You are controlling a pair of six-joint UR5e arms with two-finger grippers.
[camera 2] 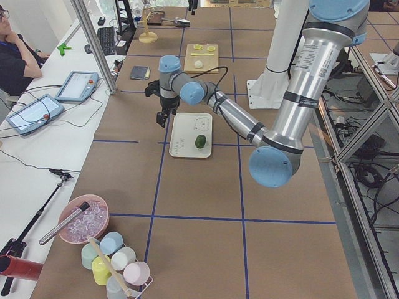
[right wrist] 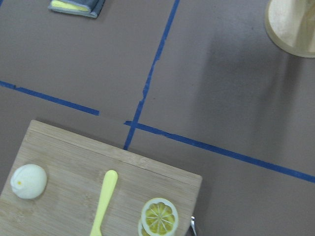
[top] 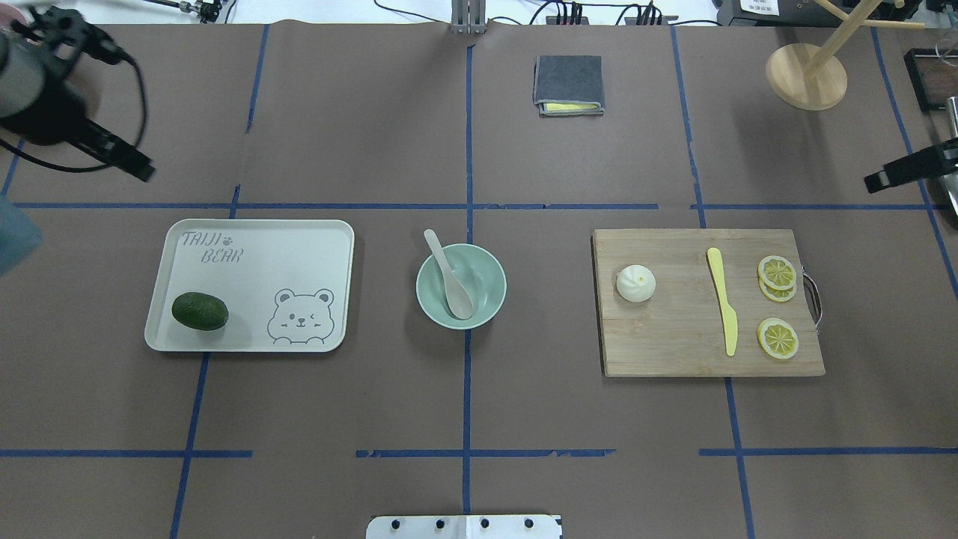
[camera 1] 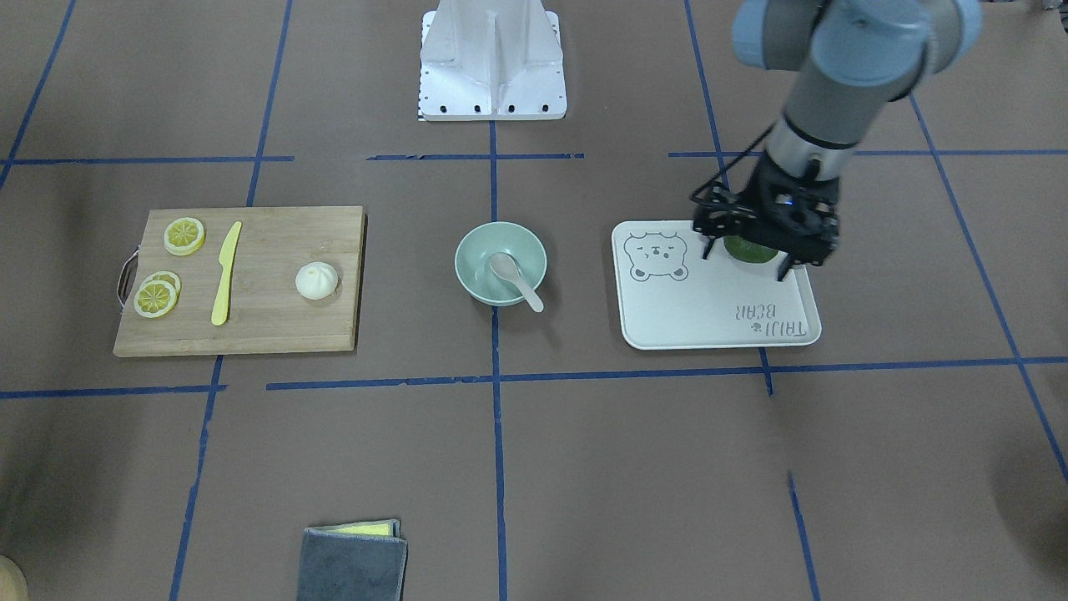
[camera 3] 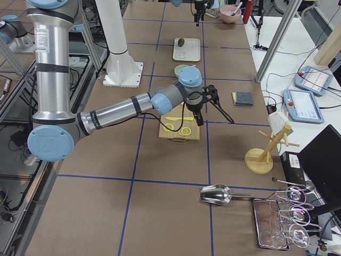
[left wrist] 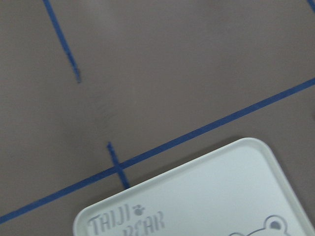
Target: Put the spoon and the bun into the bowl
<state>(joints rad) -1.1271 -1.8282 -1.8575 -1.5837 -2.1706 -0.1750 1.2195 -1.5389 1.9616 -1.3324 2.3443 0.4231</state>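
The off-white spoon (camera 1: 515, 280) lies with its scoop in the mint-green bowl (camera 1: 476, 250) at the table's middle, its handle resting over the rim; both show in the overhead view, spoon (top: 449, 275) and bowl (top: 486, 273). The white bun (camera 1: 317, 280) sits on the wooden cutting board (camera 1: 267, 321), also in the overhead (top: 635, 284) and right wrist (right wrist: 28, 181) views. My left gripper (camera 1: 745, 260) hangs open and empty high above the bear tray (camera 1: 709, 309). My right gripper (top: 898, 171) hovers beyond the board's far right; it is open.
A green avocado (top: 200, 311) lies on the tray (top: 262, 269). A yellow plastic knife (top: 723, 299) and lemon slices (top: 777, 272) are on the board. A folded grey cloth (top: 568, 84) and a wooden stand (top: 807, 75) are at the far side.
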